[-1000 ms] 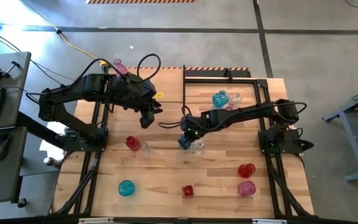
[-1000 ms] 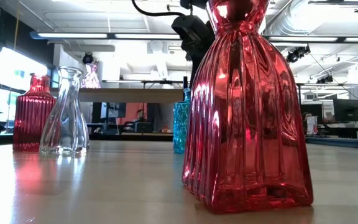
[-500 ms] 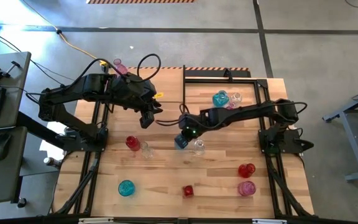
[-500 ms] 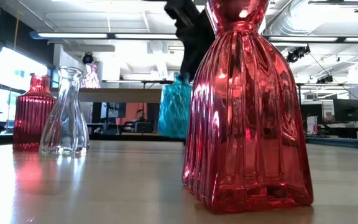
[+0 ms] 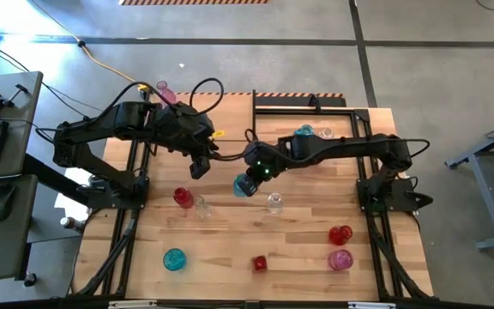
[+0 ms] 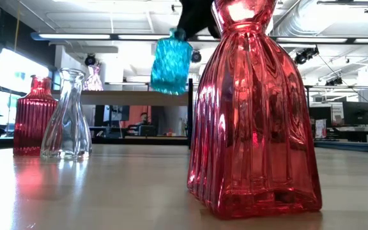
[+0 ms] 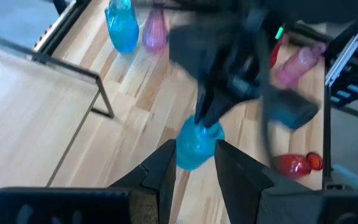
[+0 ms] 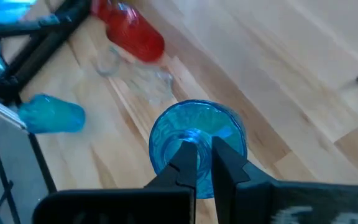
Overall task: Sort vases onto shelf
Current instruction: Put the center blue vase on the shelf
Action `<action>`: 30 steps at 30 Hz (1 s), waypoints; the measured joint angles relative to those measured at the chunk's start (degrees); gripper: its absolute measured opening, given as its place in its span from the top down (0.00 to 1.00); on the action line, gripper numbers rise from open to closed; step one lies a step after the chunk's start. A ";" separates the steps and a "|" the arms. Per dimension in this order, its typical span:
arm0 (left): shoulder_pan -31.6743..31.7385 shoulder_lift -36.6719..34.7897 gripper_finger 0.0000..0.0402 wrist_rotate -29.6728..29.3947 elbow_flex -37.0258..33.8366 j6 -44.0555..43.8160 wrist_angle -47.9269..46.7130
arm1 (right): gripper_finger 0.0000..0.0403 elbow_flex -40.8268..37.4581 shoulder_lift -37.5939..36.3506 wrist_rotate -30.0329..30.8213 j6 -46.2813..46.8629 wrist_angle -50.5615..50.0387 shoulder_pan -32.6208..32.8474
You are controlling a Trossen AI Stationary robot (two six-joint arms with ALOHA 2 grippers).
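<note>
Right gripper (image 5: 249, 178) clamped on neck of teal vase (image 5: 244, 185), lifted clear off tabletop (image 5: 230, 240) near its centre, beside shelf (image 5: 230, 142). Hangs neck up, long axis tilted slightly off vertical. Left gripper (image 5: 198, 167) hovering close by, fingers a little apart, holding nothing.

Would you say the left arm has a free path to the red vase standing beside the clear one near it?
Probably yes: the left gripper hangs just above the red vase, with only bare tabletop between them.
</note>
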 joint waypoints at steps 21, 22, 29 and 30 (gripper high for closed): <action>0.00 0.00 0.75 -6.18 0.00 -1.44 -2.00 | 1.00 13.53 -0.11 -2.01 -15.28 -6.95 -13.94; 0.00 0.00 0.75 -6.18 0.00 -1.44 -2.00 | 1.00 13.53 -0.11 -2.09 -16.08 -6.96 -14.96; 0.00 0.00 0.75 -8.05 0.00 -3.04 -1.89 | 1.00 13.53 -0.11 -4.79 -20.55 -5.62 -21.91; 0.00 0.00 0.75 -8.82 0.00 -3.43 -1.89 | 1.00 13.53 -0.11 -5.53 -20.96 -4.80 -22.66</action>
